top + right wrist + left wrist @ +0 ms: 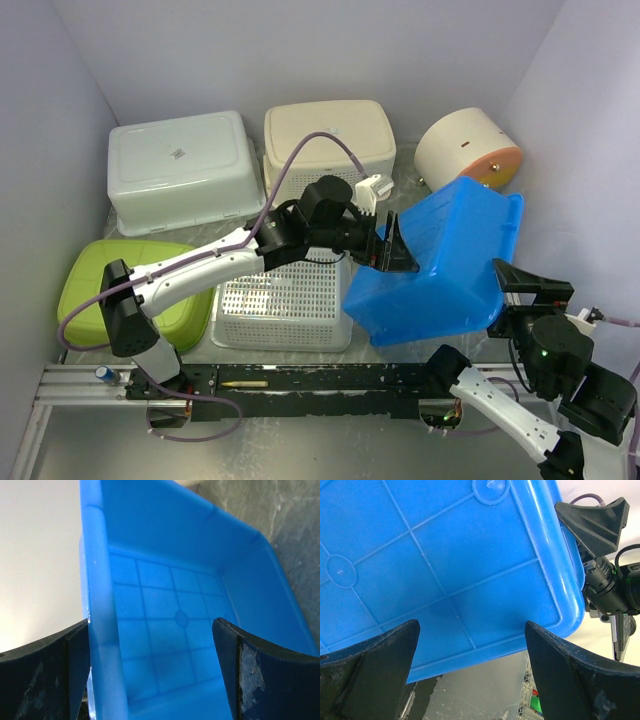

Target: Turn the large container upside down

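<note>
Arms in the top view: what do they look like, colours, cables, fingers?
Both the left arm and right arm have white link shells and black joints. A lilac cable loops along the left arm. A green light glows on a right-arm joint. The fingers are black, broad wedges with scuffed surfaces.

**Left arm** (200, 262): white shell links set between black joint housings. A lilac cable (318, 136) runs outside the arm from base to wrist, and a small white block (372, 189) sits at the wrist.

**Right arm** (505, 405): the same white links and black housings, with a small green light (545, 352) on one joint.

**Jaws of both arms:** matte black, broad and wedge-shaped, tapering to a point. They are scuffed with pale grey scratches.
</note>
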`<state>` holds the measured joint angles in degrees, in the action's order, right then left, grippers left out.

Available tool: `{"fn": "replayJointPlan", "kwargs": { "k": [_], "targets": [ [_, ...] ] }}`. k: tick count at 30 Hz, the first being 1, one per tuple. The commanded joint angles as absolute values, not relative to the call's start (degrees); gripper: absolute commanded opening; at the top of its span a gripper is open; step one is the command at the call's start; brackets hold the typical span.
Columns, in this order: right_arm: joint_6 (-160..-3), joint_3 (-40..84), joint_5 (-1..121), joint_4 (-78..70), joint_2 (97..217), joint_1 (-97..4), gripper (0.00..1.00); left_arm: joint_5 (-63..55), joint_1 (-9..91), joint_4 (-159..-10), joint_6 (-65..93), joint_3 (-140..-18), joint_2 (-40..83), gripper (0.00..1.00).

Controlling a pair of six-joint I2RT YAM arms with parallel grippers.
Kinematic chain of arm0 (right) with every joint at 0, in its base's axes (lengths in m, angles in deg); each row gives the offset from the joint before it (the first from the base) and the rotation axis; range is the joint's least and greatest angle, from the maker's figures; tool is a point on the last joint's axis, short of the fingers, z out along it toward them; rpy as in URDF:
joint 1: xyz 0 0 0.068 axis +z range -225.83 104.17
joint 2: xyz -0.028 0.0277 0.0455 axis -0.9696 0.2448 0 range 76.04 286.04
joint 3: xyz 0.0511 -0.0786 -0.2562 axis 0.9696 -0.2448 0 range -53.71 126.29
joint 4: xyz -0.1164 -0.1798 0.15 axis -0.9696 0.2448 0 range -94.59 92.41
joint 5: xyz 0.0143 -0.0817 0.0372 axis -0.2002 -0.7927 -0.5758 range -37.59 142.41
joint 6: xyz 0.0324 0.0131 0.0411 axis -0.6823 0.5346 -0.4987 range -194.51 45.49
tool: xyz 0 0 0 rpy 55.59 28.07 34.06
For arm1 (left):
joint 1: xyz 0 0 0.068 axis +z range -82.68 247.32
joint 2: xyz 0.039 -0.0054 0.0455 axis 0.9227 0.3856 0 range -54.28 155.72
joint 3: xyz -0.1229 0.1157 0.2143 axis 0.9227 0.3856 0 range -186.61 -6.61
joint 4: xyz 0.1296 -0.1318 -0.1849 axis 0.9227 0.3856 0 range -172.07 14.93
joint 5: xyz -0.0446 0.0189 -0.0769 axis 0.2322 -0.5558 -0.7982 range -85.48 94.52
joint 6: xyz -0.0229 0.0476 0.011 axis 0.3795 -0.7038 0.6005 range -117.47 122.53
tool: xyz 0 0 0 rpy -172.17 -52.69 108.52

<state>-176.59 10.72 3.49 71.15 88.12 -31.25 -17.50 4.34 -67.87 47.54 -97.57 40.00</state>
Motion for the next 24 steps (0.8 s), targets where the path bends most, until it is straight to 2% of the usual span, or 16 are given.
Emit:
{"fn": "replayJointPlan", "kwargs": {
  "k": [1,3,17,24],
  "targets": [
    [-172.7,12.3,-1.9,74.6,90.1,-30.3,0.97,-20.0,1.5,-70.4,47.5,-98.8,42.6,0.98],
    [-169.4,15.1,-3.4,74.6,91.3,-30.3,1.0,-20.7,0.8,-70.8,47.8,-99.3,43.6,0.97],
    [-153.1,25.2,-8.1,74.5,99.2,-30.3,1.0,-21.6,-0.6,-71.8,48.7,-102.1,47.6,0.97],
    [-148.9,25.7,-9.9,74.5,105.4,-30.3,1.0,-21.7,-1.1,-71.8,48.9,-102.4,48.6,0.97]
  ]
}}
